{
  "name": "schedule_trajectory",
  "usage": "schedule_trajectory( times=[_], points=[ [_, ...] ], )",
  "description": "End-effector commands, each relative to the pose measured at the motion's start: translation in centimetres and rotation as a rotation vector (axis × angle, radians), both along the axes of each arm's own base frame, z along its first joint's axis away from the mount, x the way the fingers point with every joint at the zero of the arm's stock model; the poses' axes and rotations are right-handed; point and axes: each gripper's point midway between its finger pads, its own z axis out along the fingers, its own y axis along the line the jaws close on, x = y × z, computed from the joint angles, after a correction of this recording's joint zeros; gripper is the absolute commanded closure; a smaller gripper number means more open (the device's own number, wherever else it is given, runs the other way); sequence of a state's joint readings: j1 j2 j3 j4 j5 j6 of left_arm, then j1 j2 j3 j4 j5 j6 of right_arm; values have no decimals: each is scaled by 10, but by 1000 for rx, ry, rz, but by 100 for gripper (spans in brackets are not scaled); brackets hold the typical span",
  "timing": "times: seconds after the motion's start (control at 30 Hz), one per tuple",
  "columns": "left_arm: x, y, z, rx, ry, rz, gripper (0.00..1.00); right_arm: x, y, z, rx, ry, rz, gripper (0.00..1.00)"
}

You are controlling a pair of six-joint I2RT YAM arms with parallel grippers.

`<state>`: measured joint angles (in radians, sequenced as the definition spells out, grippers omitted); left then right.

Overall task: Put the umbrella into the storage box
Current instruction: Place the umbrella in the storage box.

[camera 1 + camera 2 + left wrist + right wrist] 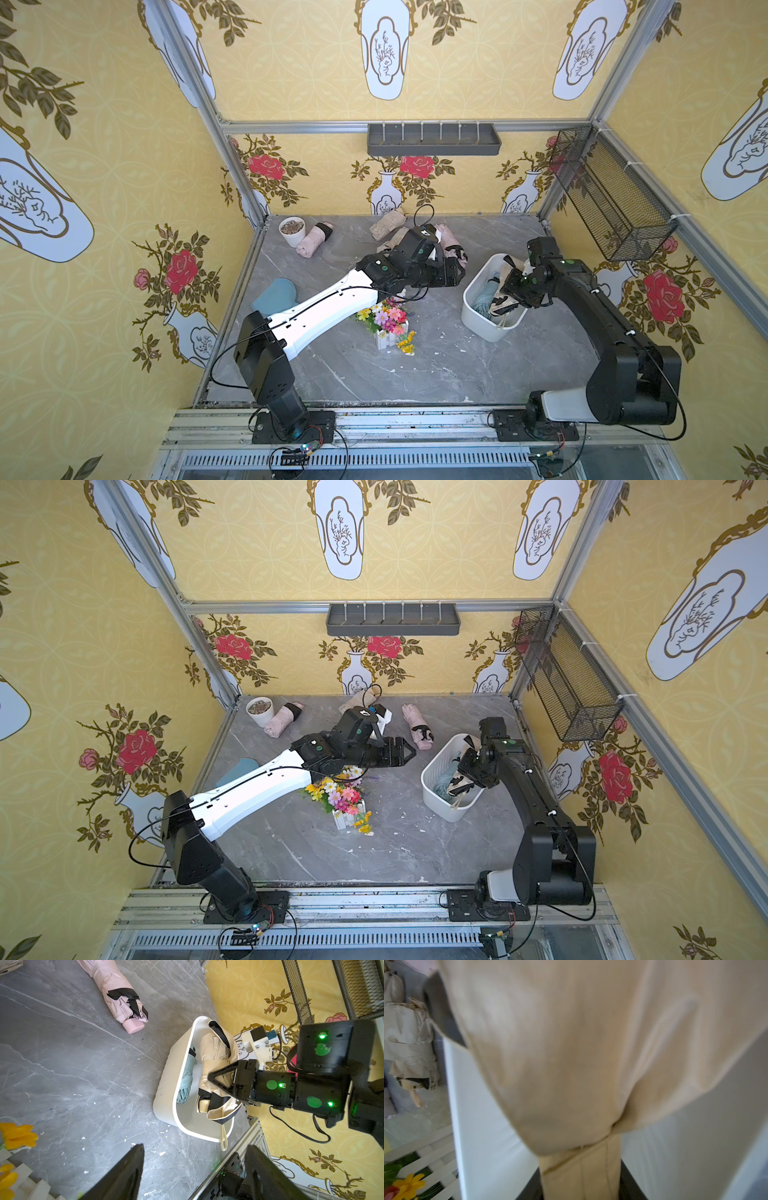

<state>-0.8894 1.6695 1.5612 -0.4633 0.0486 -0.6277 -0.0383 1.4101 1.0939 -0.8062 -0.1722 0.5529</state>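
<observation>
Right fingers (211,1076) grip the soft, light umbrella (216,1053) near its middle, inside the storage box (164,1088); left fingers (128,1174) stand open.

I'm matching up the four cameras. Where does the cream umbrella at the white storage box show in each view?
In a top view: cream umbrella right of centre, at the storage box.
In a top view: umbrella likewise, nearer the middle.
Left wrist: umbrella at centre, lying along the box.
Right wrist: umbrella blurred, filling most of the picture.
Shared landmark: the box's white wall.
</observation>
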Motion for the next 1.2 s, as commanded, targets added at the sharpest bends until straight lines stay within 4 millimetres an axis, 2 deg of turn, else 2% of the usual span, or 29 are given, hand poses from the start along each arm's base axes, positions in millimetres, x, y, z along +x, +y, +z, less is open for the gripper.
schedule_trajectory(
  times=[0.0,0.13,0.27,0.37,0.47,0.57,0.7,0.83,0.93,1.17],
  points=[
    [1,-4,2,-16,-17,-11,19,14,-9,-1,-50,-34,-8,56],
    [1,-3,0,-13,-15,-9,19,13,-14,-2,-74,-29,-30,38],
    [1,-4,-2,-8,-13,-11,19,10,-14,11,-115,-40,-22,25],
    [1,-4,-6,-3,-6,-13,18,7,-13,27,-148,-63,1,19],
    [0,-3,-9,-1,-3,-12,18,6,-10,44,-176,-100,22,18],
    [-1,-2,-12,0,-1,-12,18,9,-9,48,-172,-112,24,33],
    [-2,0,-11,0,-2,-9,18,16,-4,33,-147,-74,38,60],
    [-4,4,-11,4,-5,-4,18,26,-8,20,-157,-47,37,91],
    [-5,7,-12,8,-5,-1,18,31,-14,10,-187,-6,42,97],
    [-8,11,-16,17,-1,4,18,38,-35,-3,-308,57,24,100]
  ],
)
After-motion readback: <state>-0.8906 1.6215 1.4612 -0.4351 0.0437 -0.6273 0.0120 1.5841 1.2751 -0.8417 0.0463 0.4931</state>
